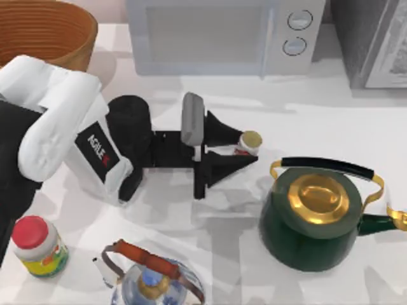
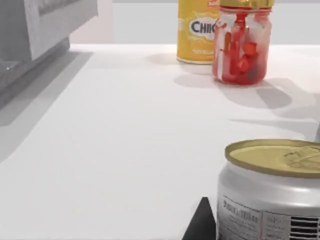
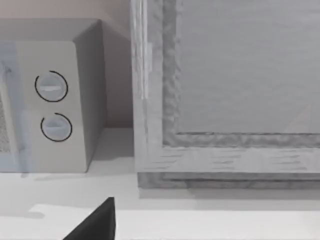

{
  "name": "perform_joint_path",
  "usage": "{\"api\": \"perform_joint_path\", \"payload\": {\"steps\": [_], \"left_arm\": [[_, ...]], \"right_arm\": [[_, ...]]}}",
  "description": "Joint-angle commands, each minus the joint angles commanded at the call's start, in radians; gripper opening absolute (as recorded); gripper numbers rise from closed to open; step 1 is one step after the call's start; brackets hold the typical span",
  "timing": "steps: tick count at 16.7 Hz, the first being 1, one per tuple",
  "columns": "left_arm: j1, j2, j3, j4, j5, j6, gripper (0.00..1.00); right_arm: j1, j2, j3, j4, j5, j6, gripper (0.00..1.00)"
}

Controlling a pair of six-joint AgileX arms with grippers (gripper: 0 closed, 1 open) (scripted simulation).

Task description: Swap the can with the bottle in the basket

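Note:
The can [image 1: 250,142], tiny and white with a red label and a dull gold top, stands upright mid-table. My left gripper [image 1: 247,147] reaches in from the left, closed on the can, with one black finger on each side of the can at its tips. The left wrist view shows the can [image 2: 270,195] very close, beside one fingertip [image 2: 202,224]. The bottle [image 1: 39,246], stout with a red cap, stands on the table at the front left, outside the basket. The wicker basket [image 1: 48,30] sits at the back left corner. My right gripper [image 3: 95,225] is parked, facing the grey box at the back right.
A dark green kettle [image 1: 318,216] with a gold lid stands just right of the can. A glass kettle [image 1: 152,279] with an orange handle is at the front. A microwave [image 1: 222,32] lines the back. A yellow tub [image 2: 200,30] and a red-filled jar [image 2: 242,45] stand farther off.

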Motion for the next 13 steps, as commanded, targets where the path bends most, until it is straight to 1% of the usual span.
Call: {"api": "perform_joint_path", "payload": {"steps": [7, 8, 13], "left_arm": [[0.000, 0.000, 0.000, 0.000, 0.000, 0.000, 0.98], [0.000, 0.000, 0.000, 0.000, 0.000, 0.000, 1.00], [0.000, 0.000, 0.000, 0.000, 0.000, 0.000, 1.00]], "right_arm": [[0.000, 0.000, 0.000, 0.000, 0.000, 0.000, 1.00], [0.000, 0.000, 0.000, 0.000, 0.000, 0.000, 1.00], [0.000, 0.000, 0.000, 0.000, 0.000, 0.000, 1.00]]}}
